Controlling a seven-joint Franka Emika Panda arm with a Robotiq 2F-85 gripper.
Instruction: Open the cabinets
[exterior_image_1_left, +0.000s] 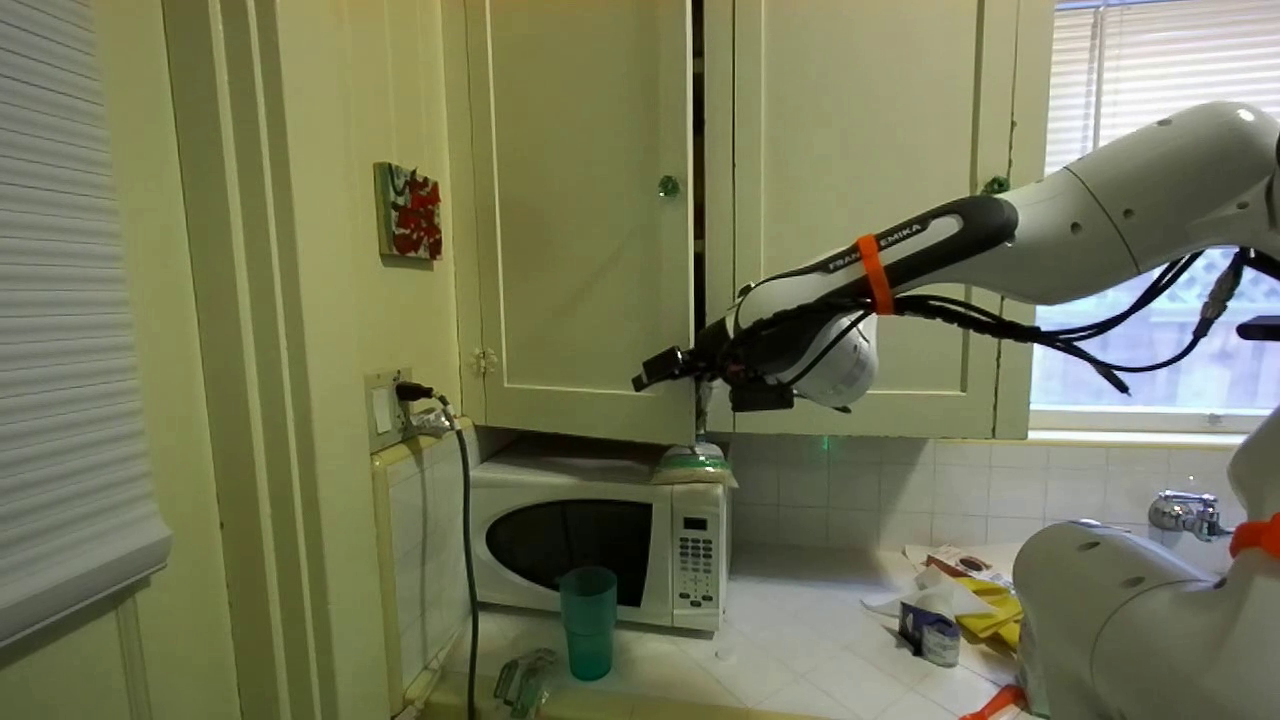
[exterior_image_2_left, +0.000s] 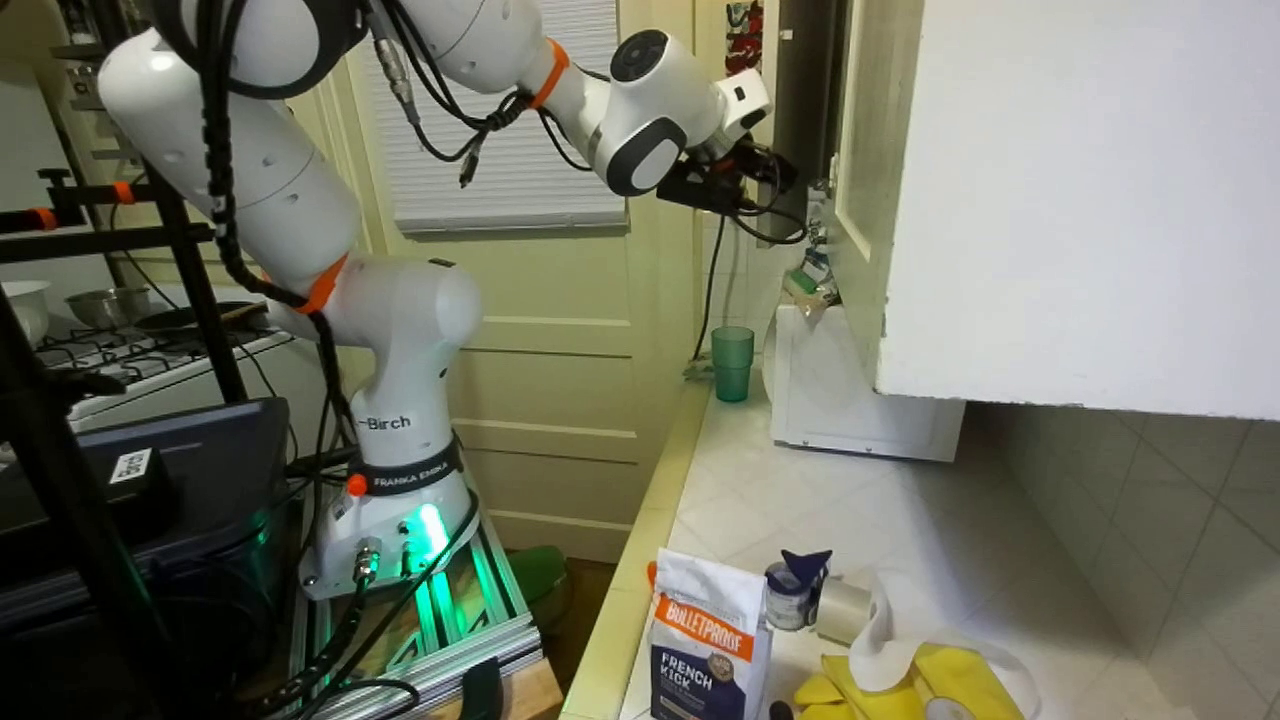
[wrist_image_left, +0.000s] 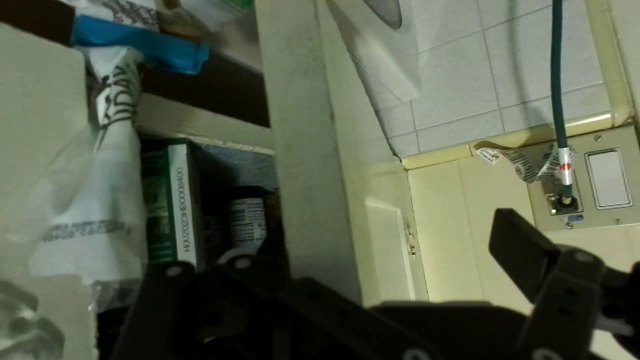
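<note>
The black pincer gapes around an ajar, cream-white wooden cabinet door; in an exterior view, white-tiled countertop lower right, white slatted blinds upper right.

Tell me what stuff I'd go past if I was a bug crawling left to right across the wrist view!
Whitish see-through bag → green box → container with a white label → cabinet door seen edge-on → dark green cord → light switch.

Two cabinet doors, one microwave
</note>
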